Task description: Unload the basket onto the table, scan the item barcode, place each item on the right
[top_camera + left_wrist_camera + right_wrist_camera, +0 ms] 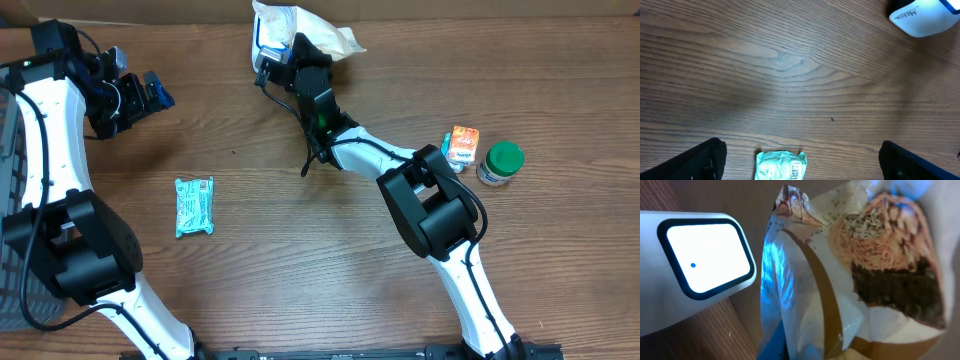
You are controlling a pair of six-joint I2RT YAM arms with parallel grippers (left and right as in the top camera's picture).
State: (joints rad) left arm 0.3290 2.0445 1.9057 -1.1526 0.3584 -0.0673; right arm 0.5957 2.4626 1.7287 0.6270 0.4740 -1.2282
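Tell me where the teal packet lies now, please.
In the overhead view, the teal packet lies flat on the table's left side, beside the left arm.

The left arm is bent back toward the far left, the left gripper (150, 97) with jaws spread wide. The right arm stretches forward; the right gripper (283, 58) seems clamped, its jaws hidden.

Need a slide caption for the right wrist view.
Snack bag held beside the white scanner, its window lit.

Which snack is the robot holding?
The big white and brown bag at the top, gripped in the right hand. The green packet, orange box and green-lidded jar just sit on the table.
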